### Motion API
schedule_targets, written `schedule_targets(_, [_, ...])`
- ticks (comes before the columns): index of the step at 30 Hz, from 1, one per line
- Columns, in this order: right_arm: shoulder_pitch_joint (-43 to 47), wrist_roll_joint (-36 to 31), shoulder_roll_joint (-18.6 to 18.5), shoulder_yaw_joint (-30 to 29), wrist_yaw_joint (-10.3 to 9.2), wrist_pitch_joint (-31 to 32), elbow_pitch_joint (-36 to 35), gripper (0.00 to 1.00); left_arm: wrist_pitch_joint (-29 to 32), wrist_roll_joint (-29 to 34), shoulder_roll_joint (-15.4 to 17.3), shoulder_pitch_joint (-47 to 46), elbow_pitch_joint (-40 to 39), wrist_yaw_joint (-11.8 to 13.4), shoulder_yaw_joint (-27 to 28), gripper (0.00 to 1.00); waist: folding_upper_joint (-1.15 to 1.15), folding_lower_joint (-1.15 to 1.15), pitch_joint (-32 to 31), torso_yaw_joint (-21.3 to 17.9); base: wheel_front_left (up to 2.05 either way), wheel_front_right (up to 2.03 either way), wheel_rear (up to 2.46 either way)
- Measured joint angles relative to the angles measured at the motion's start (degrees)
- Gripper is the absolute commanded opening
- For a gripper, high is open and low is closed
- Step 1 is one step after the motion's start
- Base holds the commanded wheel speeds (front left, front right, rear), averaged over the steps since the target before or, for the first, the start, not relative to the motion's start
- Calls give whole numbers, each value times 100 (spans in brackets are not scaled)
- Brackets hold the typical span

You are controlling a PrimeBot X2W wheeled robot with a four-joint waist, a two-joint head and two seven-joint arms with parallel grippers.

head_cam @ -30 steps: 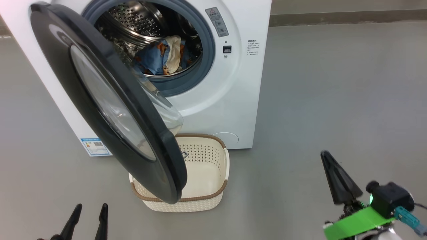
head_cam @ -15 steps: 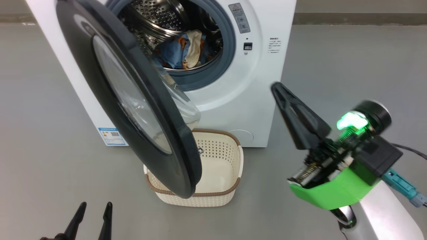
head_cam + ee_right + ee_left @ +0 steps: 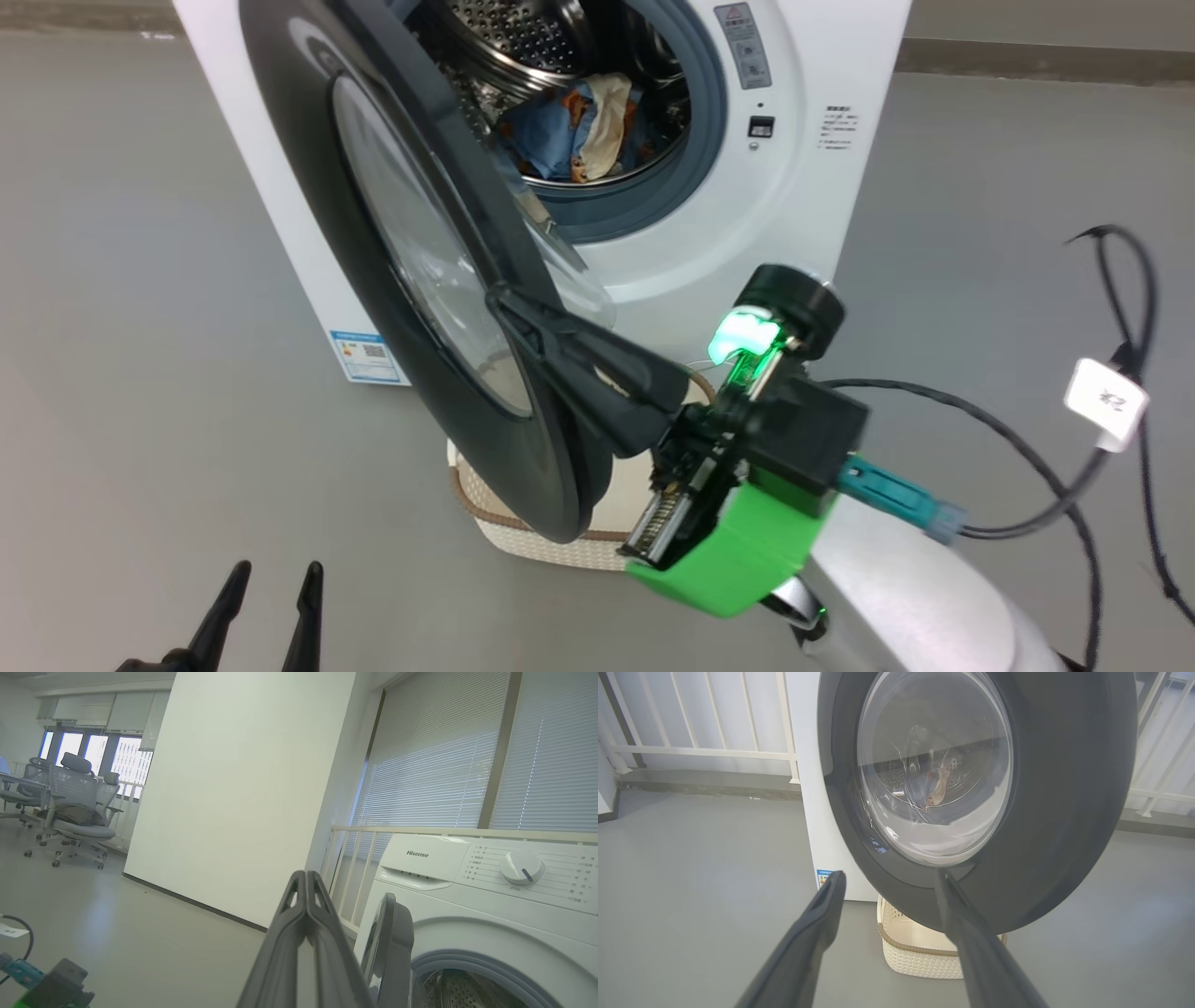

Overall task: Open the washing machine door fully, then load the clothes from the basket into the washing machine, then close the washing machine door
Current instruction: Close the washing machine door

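Evidently loading is done: the clothes [image 3: 569, 131] are lying in the drum of the washing machine [image 3: 803, 215], and the basket [image 3: 560, 546], looking empty, is sitting under the half-open washing machine door [image 3: 308, 159]. The right gripper [image 3: 497, 299], pinched together on nothing, is reaching to the door's outer rim, probably as a blunt pusher; contact is unclear. The left gripper [image 3: 280, 569] is hanging low, spread wide, empty. Smooth grey floor [image 3: 140, 280] is meeting a white railing [image 3: 714, 751] and blinds [image 3: 434, 765].

washing machine [image 3: 794, 187]: white
washing machine door [image 3: 299, 168]: glossy black rim
clothes [image 3: 546, 140]: light blue, orange print, cream
basket [image 3: 920, 961]: cream, brown rim
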Motion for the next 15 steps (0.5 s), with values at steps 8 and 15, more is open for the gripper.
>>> schedule_targets(8, [68,283,200,354,0,1,929,0,-1,-7,2,-98,-22,0,-63,100,0,0,91,254,0,0,0])
schedule_targets(15, [402,398,264,541,0,1,1368,0,0,-15,3,-114,-60,0,-62,100,0,0,242,331,0,0,0])
